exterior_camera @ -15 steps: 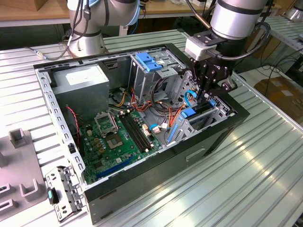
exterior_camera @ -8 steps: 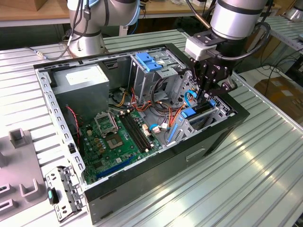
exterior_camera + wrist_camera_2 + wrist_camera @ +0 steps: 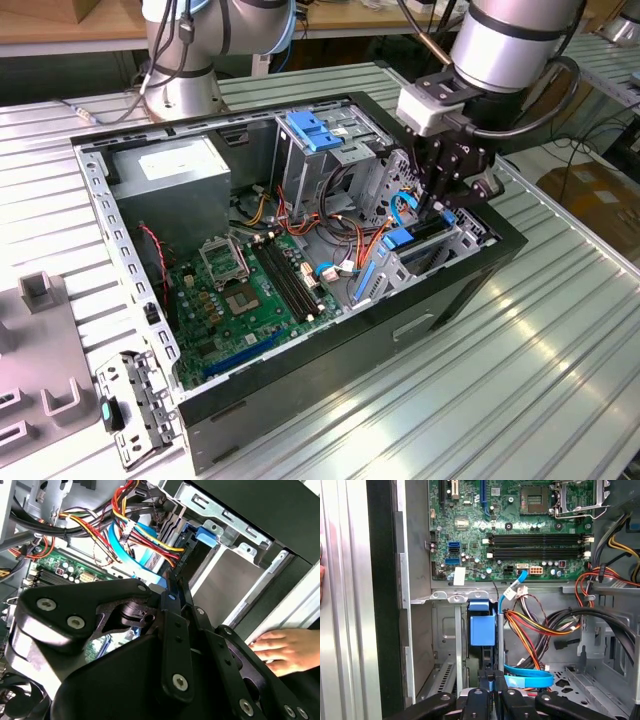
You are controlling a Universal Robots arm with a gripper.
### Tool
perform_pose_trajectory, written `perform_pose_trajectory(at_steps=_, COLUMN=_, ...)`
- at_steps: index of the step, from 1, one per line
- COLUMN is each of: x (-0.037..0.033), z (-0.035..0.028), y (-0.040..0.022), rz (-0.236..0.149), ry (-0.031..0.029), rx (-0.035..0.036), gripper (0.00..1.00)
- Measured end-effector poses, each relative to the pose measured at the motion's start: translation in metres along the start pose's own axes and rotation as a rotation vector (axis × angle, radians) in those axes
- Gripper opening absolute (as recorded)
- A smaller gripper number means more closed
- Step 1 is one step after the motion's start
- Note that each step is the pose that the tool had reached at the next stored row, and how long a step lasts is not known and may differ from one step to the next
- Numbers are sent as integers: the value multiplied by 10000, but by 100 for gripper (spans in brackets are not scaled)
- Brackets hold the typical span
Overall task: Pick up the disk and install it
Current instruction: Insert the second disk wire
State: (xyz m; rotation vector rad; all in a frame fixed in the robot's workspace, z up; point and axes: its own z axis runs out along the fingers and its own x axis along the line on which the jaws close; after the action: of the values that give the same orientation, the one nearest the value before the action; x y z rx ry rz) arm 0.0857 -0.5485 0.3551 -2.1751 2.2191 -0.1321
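An open computer case (image 3: 455,290) lies on the slatted table. The disk (image 3: 425,232) stands on edge in the metal drive cage at the exterior view's right end of the case, and its blue side rail (image 3: 482,627) faces the first wrist view. My gripper (image 3: 438,205) reaches down into the cage from above. Its black fingers are drawn together on the disk's near end, seen in both wrist views (image 3: 491,682) (image 3: 172,582). The disk's label is hidden.
Orange, yellow and black cables (image 3: 535,630) and a blue flat cable (image 3: 530,679) crowd the space beside the cage. The motherboard (image 3: 250,290), grey power supply (image 3: 175,180) and a blue bracket (image 3: 315,130) fill the case. A person's hand (image 3: 280,650) rests on the table beside the case.
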Motion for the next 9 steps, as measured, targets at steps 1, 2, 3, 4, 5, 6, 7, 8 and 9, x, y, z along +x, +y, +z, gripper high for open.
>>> perform_pose_trajectory(at_steps=1, x=6, z=3, y=0, rz=8, ry=-67, rx=-2, gripper=16)
perform_pose_trajectory(at_steps=2, x=11, z=4, y=-1, rz=13, ry=-124, rx=-3, gripper=16)
perform_pose_trajectory(at_steps=3, x=17, z=5, y=-1, rz=15, ry=-165, rx=-4, gripper=16)
perform_pose_trajectory(at_steps=4, x=31, z=10, y=-1, rz=22, ry=-241, rx=-6, gripper=16)
perform_pose_trajectory(at_steps=5, x=43, z=14, y=-1, rz=28, ry=-313, rx=-7, gripper=16)
perform_pose_trajectory(at_steps=6, x=52, z=22, y=-1, rz=31, ry=-351, rx=-8, gripper=16)
perform_pose_trajectory(at_steps=7, x=58, z=42, y=-6, rz=33, ry=-367, rx=-9, gripper=16)
perform_pose_trajectory(at_steps=8, x=58, z=48, y=-10, rz=44, ry=-362, rx=-10, gripper=16)
perform_pose_trajectory(at_steps=9, x=58, z=52, y=-11, rz=58, ry=-361, rx=-10, gripper=16)
